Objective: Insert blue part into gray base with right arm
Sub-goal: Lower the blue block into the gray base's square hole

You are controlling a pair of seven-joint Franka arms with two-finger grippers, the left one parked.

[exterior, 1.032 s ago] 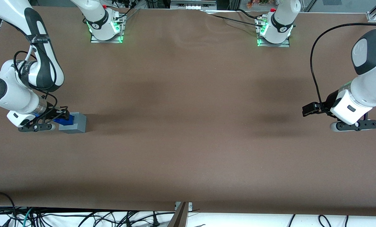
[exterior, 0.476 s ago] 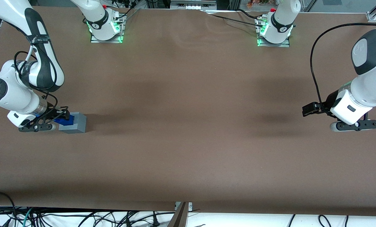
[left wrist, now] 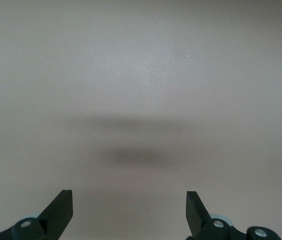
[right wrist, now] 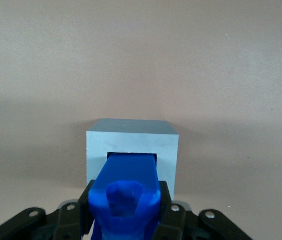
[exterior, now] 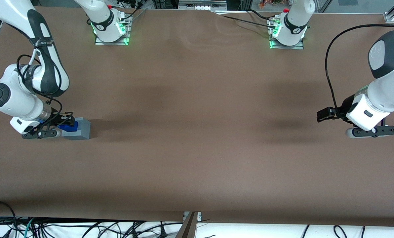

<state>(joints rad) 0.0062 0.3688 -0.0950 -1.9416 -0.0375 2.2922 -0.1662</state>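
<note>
- Front view: right arm (exterior: 25, 96) low at the working arm's end of the table (exterior: 197, 132). The gripper (exterior: 63, 123) sits directly against the gray base (exterior: 79, 129), with the blue part (exterior: 67, 126) between its tips. Against half a second ago, the wrist has crept slightly toward the base; the base has not moved.
- Right wrist view: fingers (right wrist: 166, 207) closed tight on the blue part (right wrist: 126, 195), one on each flank. Its leading end meets the square hole of the gray base (right wrist: 132, 145) just ahead of the gripper (right wrist: 126, 212).
- Depth inside the hole is probably shallow; hidden by the part itself.
- Judgement: insertion begun, seating unfinished.
- Left wrist view: bare tabletop only.
</note>
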